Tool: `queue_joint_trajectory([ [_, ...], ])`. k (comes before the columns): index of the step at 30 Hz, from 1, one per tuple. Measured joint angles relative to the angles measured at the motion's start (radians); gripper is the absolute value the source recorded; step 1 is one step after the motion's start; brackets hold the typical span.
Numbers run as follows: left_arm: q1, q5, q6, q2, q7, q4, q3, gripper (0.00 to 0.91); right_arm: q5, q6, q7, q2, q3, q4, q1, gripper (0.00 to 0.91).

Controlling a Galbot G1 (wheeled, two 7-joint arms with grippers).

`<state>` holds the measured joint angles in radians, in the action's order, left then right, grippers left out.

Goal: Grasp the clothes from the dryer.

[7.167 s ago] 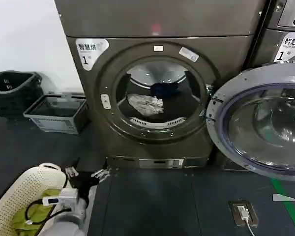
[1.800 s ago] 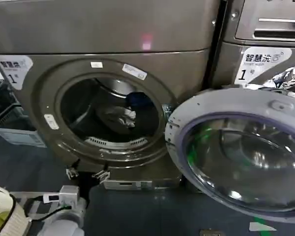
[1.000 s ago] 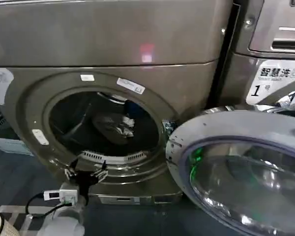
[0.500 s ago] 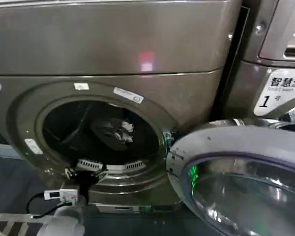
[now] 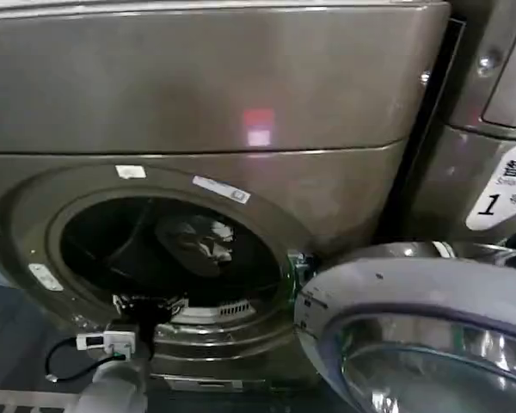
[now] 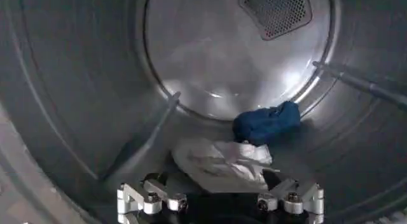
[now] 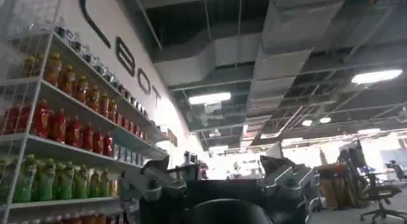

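Deep inside the dryer [image 5: 241,95] drum, the clothes [image 6: 238,149] lie crosswise.

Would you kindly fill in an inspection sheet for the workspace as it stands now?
Surface: dark floor under the dryer.
Job's things: whitish bundle and blue garment lie in the drum, touching; glass door swung open.
Clutter: nothing seen.
Grippers: left gripper at the porthole's lower rim, jaws open, facing the bundle; right gripper open, raised toward the ceiling.
Cables: black cable on the left arm.
Surroundings: neighbouring machine; bottle shelves.
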<state>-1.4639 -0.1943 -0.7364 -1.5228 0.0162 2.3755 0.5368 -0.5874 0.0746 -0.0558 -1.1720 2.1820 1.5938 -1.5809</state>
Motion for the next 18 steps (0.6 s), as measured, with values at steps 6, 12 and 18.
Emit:
queue_joint_trajectory([
  [6,0.010,-0.013,0.000,0.002,0.002,-0.008,0.004,0.907,0.003,0.009,0.003,0.001,-0.004,-0.005,0.003,0.907],
  [12,0.054,-0.058,0.000,0.012,0.027,-0.046,0.016,0.907,0.004,0.021,0.006,-0.001,-0.010,-0.013,0.004,0.907],
  [18,0.158,-0.161,0.000,0.025,0.097,-0.140,0.016,0.907,0.006,0.030,0.008,0.002,-0.016,-0.023,0.008,0.907],
])
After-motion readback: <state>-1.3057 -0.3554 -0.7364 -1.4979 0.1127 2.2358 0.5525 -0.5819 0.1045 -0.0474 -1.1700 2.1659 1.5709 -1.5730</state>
